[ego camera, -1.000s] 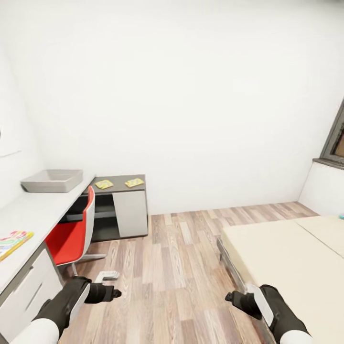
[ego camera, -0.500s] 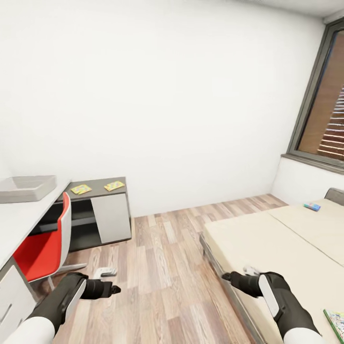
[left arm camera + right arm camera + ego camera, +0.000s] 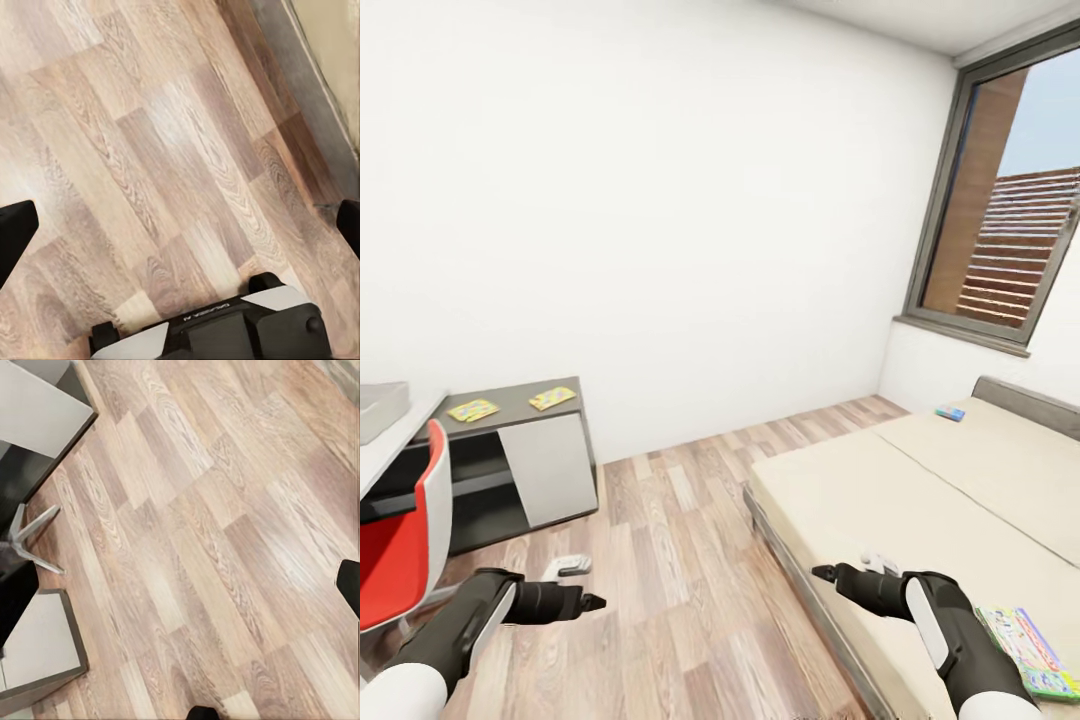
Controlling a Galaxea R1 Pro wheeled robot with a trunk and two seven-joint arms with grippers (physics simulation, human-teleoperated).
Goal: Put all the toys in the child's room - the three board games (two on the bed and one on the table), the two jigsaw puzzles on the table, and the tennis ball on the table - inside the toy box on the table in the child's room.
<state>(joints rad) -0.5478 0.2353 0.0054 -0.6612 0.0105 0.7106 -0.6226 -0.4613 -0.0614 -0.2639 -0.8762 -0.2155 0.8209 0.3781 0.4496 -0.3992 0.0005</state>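
Observation:
Two jigsaw puzzles (image 3: pixel 472 409) (image 3: pixel 552 398) lie on the dark grey end section of the table (image 3: pixel 510 425). A corner of the grey toy box (image 3: pixel 378 409) shows at the far left on the pale top. On the bed (image 3: pixel 900 490), a blue board game (image 3: pixel 950 411) lies near the far end and a green-edged board game (image 3: pixel 1025 640) near the front. My left gripper (image 3: pixel 588 602) (image 3: pixel 180 225) and right gripper (image 3: pixel 826 575) (image 3: pixel 180 585) hang open and empty over the wooden floor. The tennis ball is out of view.
A red chair (image 3: pixel 405 540) stands at the table, its white base foot (image 3: pixel 565 567) reaching out onto the floor. A strip of wooden floor (image 3: pixel 680 560) runs between table and bed. A window (image 3: pixel 1005 220) sits in the right wall above the bed.
The camera has swung to the right: table and toy box slid toward the left edge, and more of the bed, the window and the green-edged game came in. Both arms keep their pose.

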